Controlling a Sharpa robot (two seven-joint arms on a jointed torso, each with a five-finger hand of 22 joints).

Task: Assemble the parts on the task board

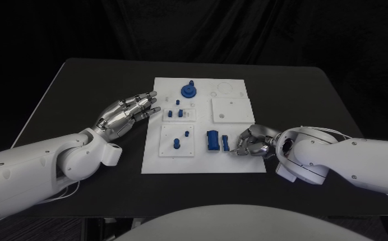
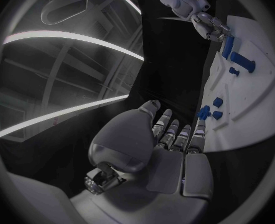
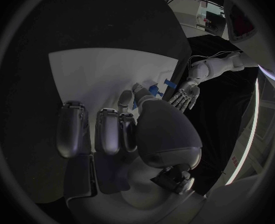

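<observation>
Head camera looks down over my bench (image 1: 89, 84). Wrist cameras sit close behind my hands. All three share task board (image 1: 234, 162).

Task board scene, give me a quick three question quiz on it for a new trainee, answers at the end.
1. True or false: the left hand holds a blue part.
2. Which hand is at the task board's near right corner, beside the tall blue block? A) left B) right
3. Fill in: the blue gear-like part stands near the board's ____ edge, far or near from the robot.

Key: 1 false, its fingers are spread and hold nothing. 2 B, the right hand. 3 far.
</observation>
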